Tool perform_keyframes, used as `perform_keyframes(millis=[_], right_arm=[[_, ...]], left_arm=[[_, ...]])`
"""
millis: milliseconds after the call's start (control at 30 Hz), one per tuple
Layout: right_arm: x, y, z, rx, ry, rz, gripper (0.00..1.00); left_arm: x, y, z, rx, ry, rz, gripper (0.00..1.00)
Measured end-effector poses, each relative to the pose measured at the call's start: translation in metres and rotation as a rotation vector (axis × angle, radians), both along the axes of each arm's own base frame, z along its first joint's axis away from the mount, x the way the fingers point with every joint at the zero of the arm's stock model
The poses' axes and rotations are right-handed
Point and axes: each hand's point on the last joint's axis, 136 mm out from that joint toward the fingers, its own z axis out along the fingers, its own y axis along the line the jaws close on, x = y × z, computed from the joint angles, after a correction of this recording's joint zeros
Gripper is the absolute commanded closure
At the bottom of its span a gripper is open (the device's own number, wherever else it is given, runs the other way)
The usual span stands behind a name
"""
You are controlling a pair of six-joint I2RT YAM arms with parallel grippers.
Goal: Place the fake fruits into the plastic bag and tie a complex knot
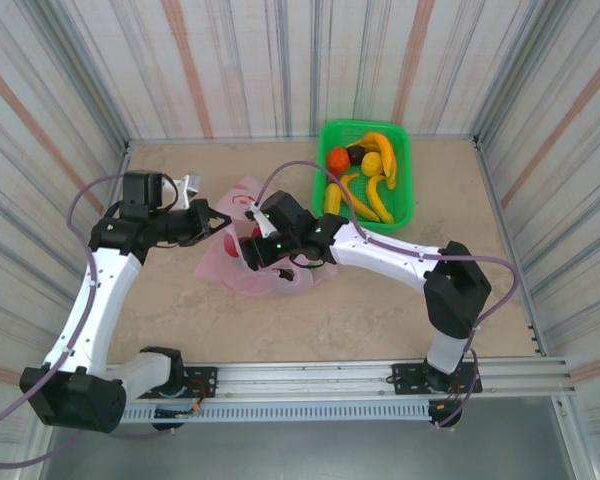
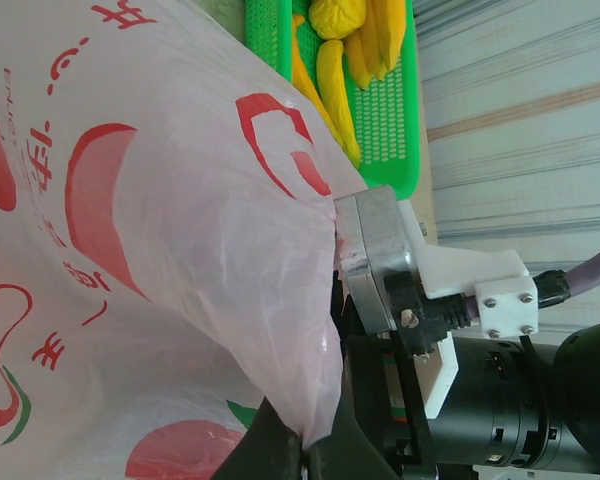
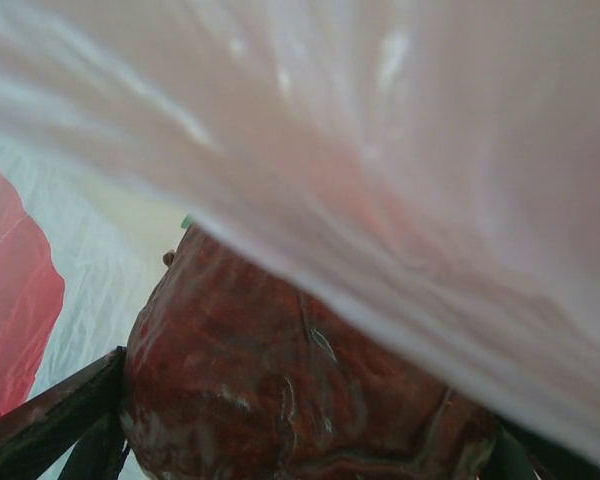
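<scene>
Bag (image 1: pixel 220 268): pink film with red print, slumped mid-table, near the green basket (image 1: pixel 407 170) and to its left. Left gripper (image 1: pixel 218 220) is closed, pinching a fold of film at the bag's left side; the film gathers into the pinch. Right gripper (image 1: pixel 246 250) reaches into the bag from the right. Its wrist view has a dark red fruit (image 3: pixel 300 390) between the fingers (image 3: pixel 60 420), with film draped overhead. The fingers flank the fruit closely; clamped or merely alongside, cannot tell. Bananas (image 1: pixel 375 195), an orange (image 1: pixel 338 158) and a dark piece (image 1: pixel 357 153) lie in the basket.
</scene>
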Motion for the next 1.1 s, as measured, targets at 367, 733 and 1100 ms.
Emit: perform_keyframes(millis=[367, 733, 1100], right_arm=[[0.0, -0.004, 0.001, -0.011, -0.001, -0.006, 0.0], [0.0, -0.017, 0.028, 0.009, -0.039, -0.03, 0.0], [-0.019, -0.038, 0.073, 0.048, -0.087, 0.007, 0.01]], left_arm=[[0.0, 0.0, 0.0, 0.0, 0.0, 0.0, 1.0], [0.0, 0.0, 0.0, 0.0, 0.0, 0.0, 1.0], [-0.001, 0.0, -0.008, 0.002, 0.02, 0.0, 1.0]])
